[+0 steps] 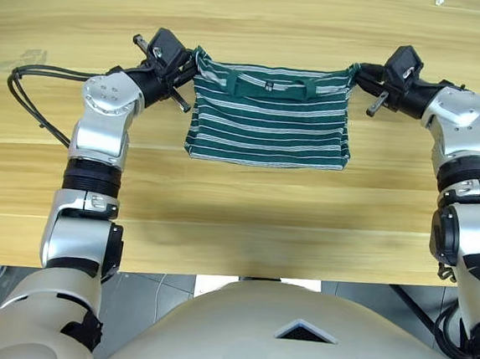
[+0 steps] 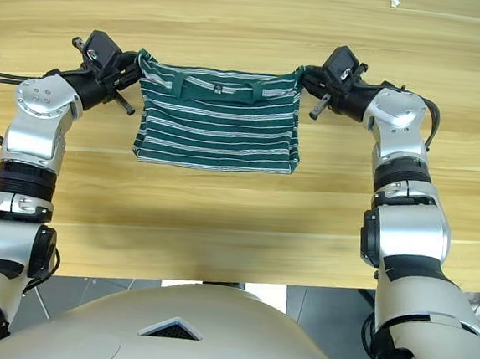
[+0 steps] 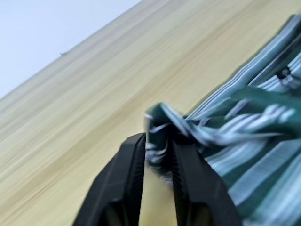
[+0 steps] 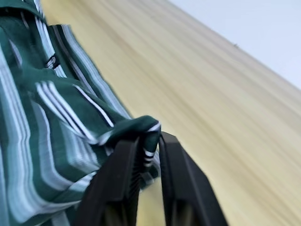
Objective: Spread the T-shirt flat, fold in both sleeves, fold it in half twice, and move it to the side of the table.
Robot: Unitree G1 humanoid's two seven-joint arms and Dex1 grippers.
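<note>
1. T-shirt [image 1: 268,123]: green with white stripes, folded to a rough rectangle, mid-table [image 1: 219,228], collar along the far edge.
2. Left gripper [image 1: 187,67]: fingers pinched narrow on a bunch of fabric at the shirt's far-left corner.
3. Right gripper [image 1: 360,74]: likewise clamped tight on the far-right corner.
4. The far edge is pulled taut between the two grippers, and the near hem lies closer to the robot.
5. Cannot tell whether the shirt body rests on the wood or hangs just above it.
6. Small white scrap [image 1: 439,0] at the table's far right, well apart from the shirt.
</note>
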